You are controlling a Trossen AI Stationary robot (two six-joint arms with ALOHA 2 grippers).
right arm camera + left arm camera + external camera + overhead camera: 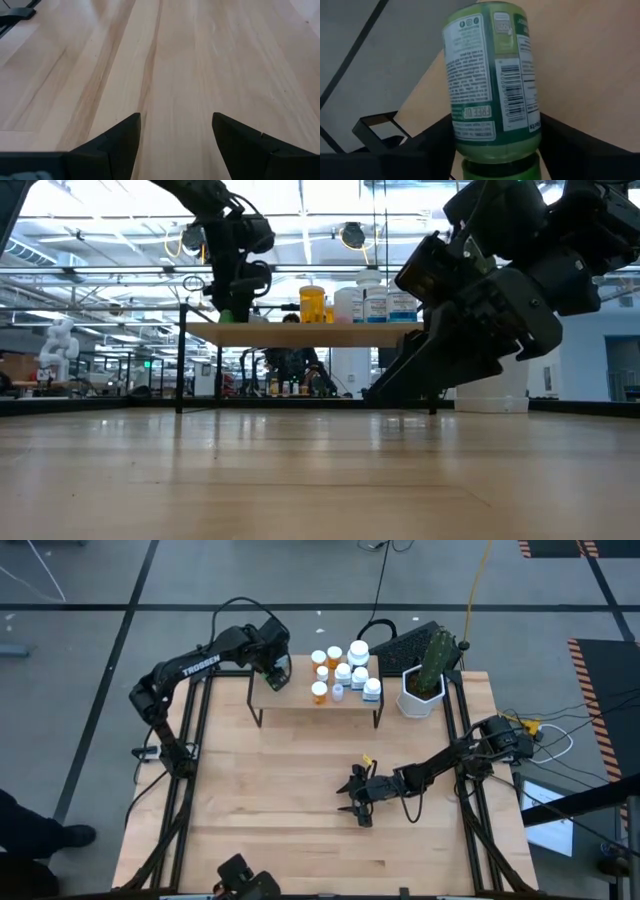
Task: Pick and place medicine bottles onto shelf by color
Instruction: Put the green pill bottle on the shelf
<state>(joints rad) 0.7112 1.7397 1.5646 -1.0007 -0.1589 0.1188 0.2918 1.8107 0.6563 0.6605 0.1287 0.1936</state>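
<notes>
Over at the shelf's (300, 705) left end we've got the left gripper (273, 677), and its wrist camera fills up with a green medicine bottle (492, 80), dark fingers (427, 145) on both sides of it, so it is closing around that bottle but not pinching it yet; the bottle's lower part runs off the picture edge and from above we can barely spot it under the arm. From the low camera we see a sliver of green (228, 315) at the gripper, right at the board's surface, though we can't tell whether it's touching the wood. On the shelf's right half, the other medicine bottles (345, 668) cluster together, orange ones to the left, white ones to the right; their labels are too small to read. Beside the shelf stands a white pot with a cactus (428, 675). Down on the tabletop (280, 800), the right gripper (358, 798) waits, fingers (117, 142) spread with bare wood between them.
</notes>
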